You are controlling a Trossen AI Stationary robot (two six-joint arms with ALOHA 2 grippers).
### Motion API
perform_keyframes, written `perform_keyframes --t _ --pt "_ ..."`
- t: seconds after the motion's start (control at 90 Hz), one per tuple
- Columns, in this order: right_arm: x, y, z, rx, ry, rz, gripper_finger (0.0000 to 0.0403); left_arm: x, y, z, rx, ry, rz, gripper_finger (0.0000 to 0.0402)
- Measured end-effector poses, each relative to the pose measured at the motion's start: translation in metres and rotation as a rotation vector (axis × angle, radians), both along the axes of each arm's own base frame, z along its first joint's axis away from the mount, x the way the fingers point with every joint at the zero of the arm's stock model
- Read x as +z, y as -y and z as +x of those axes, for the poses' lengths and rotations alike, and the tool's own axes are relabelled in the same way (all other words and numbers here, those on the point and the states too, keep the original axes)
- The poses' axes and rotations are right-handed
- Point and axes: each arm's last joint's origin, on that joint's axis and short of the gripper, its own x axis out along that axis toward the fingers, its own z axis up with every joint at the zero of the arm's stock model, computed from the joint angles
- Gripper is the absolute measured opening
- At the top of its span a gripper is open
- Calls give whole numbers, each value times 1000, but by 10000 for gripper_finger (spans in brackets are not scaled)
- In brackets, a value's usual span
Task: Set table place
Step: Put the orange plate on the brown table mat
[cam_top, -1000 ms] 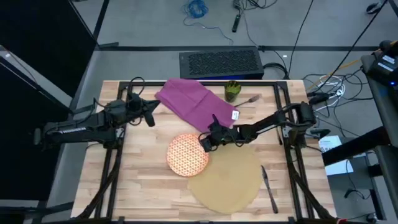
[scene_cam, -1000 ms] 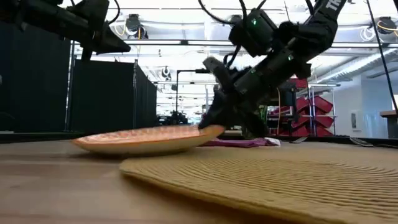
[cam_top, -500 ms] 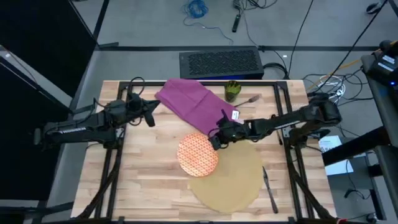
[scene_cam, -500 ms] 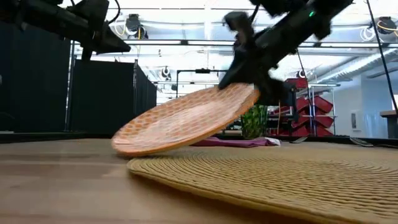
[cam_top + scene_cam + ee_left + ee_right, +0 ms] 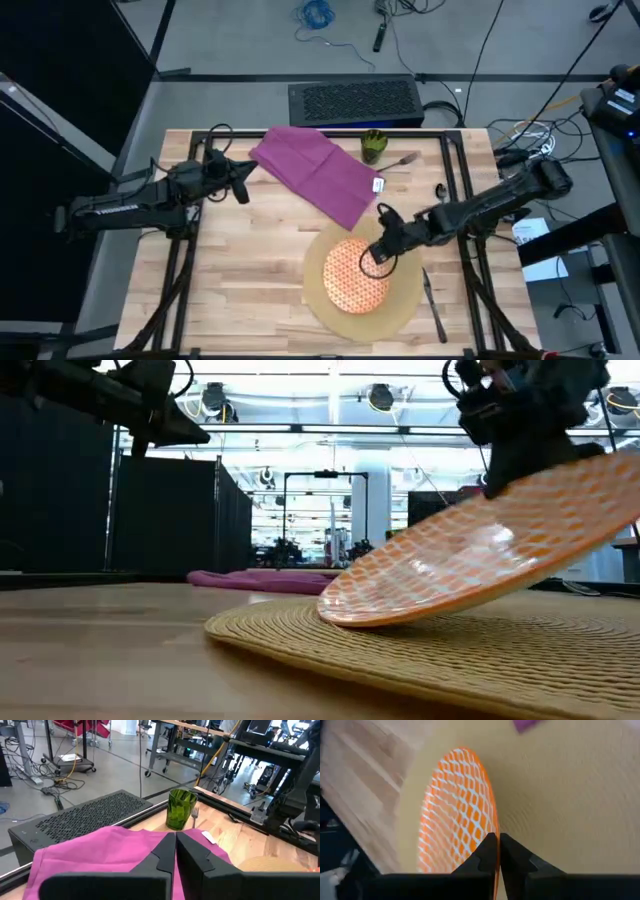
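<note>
A: Where is the plate (image 5: 356, 281)?
B: Over the tan mat (image 5: 405, 295), near the table's (image 5: 240, 290) front edge and right of its middle. It is tilted: its lower rim touches the mat, its raised rim sits in the right gripper (image 5: 378, 256), fingers clamped on it.
A: And the left gripper (image 5: 243, 186)?
B: It hangs above the back left part of the table, fingers pressed together, holding nothing.
A: The rest?
B: The purple napkin (image 5: 318, 173) lies by the back edge, the green cup (image 5: 373, 146) and fork (image 5: 401, 160) just beside it; the knife (image 5: 431, 290) lies near the right edge, beside the mat
</note>
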Motion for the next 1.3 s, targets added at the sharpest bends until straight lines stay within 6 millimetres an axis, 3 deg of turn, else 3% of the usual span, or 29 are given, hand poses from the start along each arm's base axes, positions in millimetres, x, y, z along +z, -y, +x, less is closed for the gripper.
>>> perform_keyframes --t 0.211,0.756,1.3 --pt "-27 -10 3 34 -151 -19 0 0 0 0 1 1 -1 0" --pt "-62 -15 14 114 -267 -42 1 0 0 0 2 3 -5 0" --pt "-51 -15 9 144 -254 -19 0 0 0 0 1 1 -3 0"
